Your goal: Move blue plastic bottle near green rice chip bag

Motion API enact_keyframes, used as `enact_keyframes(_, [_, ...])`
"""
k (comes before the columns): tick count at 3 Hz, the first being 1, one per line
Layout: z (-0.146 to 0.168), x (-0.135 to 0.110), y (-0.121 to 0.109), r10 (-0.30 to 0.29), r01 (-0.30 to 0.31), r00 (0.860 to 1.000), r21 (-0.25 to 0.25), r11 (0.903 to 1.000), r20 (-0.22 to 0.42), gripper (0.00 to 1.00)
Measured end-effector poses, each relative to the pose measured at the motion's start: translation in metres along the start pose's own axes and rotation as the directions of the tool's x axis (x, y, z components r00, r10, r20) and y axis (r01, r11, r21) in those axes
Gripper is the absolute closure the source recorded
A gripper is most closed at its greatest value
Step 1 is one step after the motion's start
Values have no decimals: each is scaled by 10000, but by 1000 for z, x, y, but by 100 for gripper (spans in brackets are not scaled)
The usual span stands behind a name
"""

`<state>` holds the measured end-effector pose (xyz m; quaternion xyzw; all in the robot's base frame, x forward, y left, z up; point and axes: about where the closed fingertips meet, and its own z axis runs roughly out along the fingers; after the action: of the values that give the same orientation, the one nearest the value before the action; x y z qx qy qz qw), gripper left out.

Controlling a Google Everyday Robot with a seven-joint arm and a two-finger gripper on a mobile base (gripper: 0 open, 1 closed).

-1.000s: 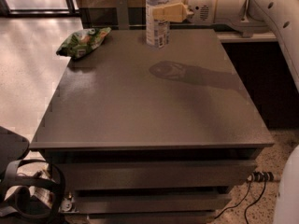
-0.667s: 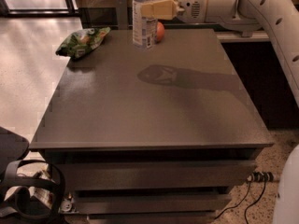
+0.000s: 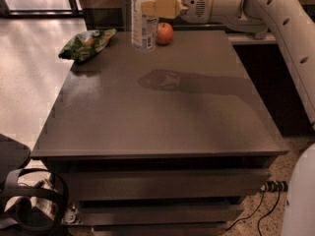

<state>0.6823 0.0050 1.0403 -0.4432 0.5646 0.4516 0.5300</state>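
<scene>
The blue plastic bottle is upright at the far edge of the table, its cap cut off by the top of the view. My gripper comes in from the right and is shut on the bottle's upper part, its tan fingers across the front. The bottle's base seems to hang just above the tabletop. The green rice chip bag lies at the far left corner of the table, to the left of the bottle with a gap between them.
A red-orange apple sits just right of the bottle at the far edge. The grey table has drawers below. My white arm spans the upper right. Cables lie on the floor at right.
My gripper has carried the bottle to the left along the far edge, past the apple, closer to the green bag. The apple now shows to the right of the bottle.
</scene>
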Motion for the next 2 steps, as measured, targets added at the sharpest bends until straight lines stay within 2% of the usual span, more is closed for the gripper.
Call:
enact_keyframes(1, [8, 3, -3, -84, 88, 9998, 249, 9997, -154, 100])
enact_keyframes(2, [41, 9, -9, -482, 565, 9960, 1126, 9920, -750, 100])
